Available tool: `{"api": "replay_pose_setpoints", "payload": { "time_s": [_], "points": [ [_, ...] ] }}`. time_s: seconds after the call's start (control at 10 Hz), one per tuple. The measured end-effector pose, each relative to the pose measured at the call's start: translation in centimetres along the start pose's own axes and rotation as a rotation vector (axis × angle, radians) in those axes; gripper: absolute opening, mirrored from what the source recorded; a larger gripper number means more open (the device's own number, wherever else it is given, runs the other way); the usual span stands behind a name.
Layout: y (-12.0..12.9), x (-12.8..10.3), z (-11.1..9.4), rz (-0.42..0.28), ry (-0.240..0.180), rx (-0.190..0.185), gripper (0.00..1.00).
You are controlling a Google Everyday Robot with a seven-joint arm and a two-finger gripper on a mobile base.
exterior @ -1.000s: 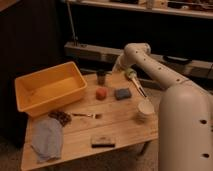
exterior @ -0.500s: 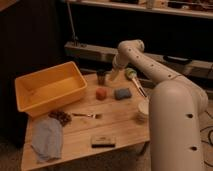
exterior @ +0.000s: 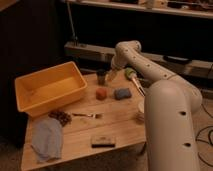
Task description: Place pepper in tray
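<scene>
The pepper (exterior: 102, 93) is a small orange-red lump on the wooden table (exterior: 120, 125), a little right of the yellow-orange tray (exterior: 30, 102). The tray stands at the table's left back and looks empty. My gripper (exterior: 111, 75) hangs at the end of the white arm above the table's back edge, just right of a dark cup (exterior: 101, 76) and above and slightly right of the pepper. It holds nothing that I can see.
A blue-grey sponge (exterior: 122, 93) lies right of the pepper. A brush with a green head (exterior: 133, 77) lies at the back right. Dark grapes (exterior: 60, 117), a fork (exterior: 87, 116), a blue cloth (exterior: 46, 139), a dark flat bar (exterior: 103, 141) and a white bowl (exterior: 140, 111) are on the table.
The arm has moved slightly left along the table's back edge, bringing the gripper a little nearer to the dark cup. The objects on the table have not moved.
</scene>
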Motion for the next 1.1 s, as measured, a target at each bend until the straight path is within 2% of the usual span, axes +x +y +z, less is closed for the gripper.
{"api": "replay_pose_setpoints", "payload": {
  "time_s": [0.2, 0.5, 0.8, 0.9, 1.1],
  "points": [
    [0.5, -0.1, 1.0, 0.019, -0.013, 0.005, 0.8],
    [0.7, 1.6, 1.7, 0.114, -0.087, 0.035, 0.8],
    [0.9, 1.8, 2.0, 0.167, -0.164, 0.052, 0.8],
    [0.8, 2.2, 1.9, 0.174, -0.18, 0.057, 0.8],
    [0.7, 1.6, 1.9, 0.182, -0.217, 0.058, 0.8]
  ]
}}
